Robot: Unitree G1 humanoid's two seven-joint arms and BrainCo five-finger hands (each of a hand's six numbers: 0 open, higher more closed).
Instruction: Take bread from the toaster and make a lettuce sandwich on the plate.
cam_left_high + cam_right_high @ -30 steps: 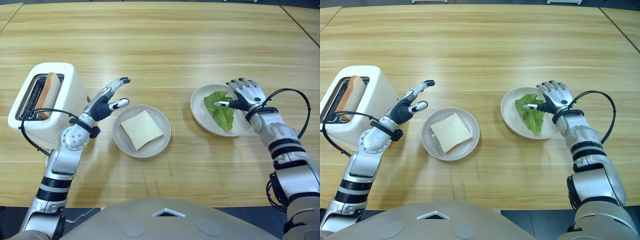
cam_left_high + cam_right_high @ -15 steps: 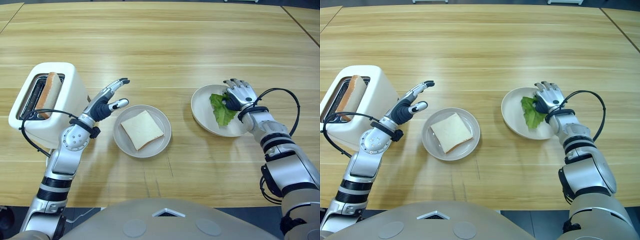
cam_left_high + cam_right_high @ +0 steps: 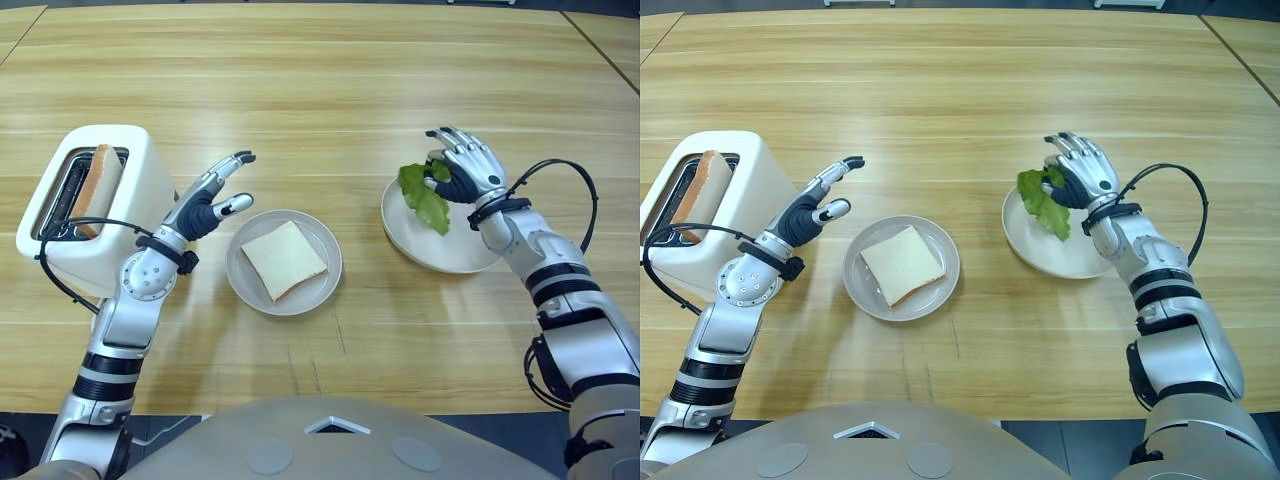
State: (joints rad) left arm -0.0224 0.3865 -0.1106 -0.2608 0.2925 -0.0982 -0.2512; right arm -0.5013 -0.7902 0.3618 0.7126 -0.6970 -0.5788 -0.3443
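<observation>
Bright, even light falls from overhead on the pale wooden plank table (image 3: 330,60). A broad soft sheen lies on its far half, with no hard glare. Shadows are faint and soft-edged: thin ones hug the near rims of the round grey plate holding bread (image 3: 285,311) and the round beige plate (image 3: 440,264). Small highlights glint on the silver right hand (image 3: 470,168).

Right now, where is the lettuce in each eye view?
Left eye view: lettuce right of centre, held by the right hand over the left edge of the beige plate.
Right eye view: nearer centre, same grasp.
Shared landmark: that beige plate.
</observation>
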